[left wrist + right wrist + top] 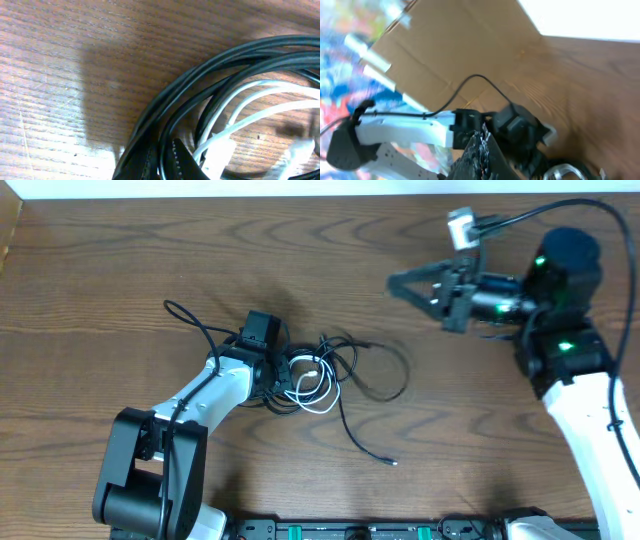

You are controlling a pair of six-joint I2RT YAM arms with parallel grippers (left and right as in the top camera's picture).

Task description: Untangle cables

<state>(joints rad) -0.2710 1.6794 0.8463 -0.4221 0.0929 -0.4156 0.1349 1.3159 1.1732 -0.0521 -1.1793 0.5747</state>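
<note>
- Overhead view: the cables point(330, 370) are lying in a loose tangle near the middle of the table point(100, 260). Black loops are crossing around a short white cord point(318, 402), and one black end is trailing toward the near edge.
- Left gripper point(283, 377) is sitting at the tangle's left side. In the left wrist view its fingers point(184, 161) are standing almost together, pinching a black strand point(200, 75).
- Right gripper point(395, 281) is hovering at the far right, well apart from the cables, its jaws pressed together and gripping nothing.
</note>
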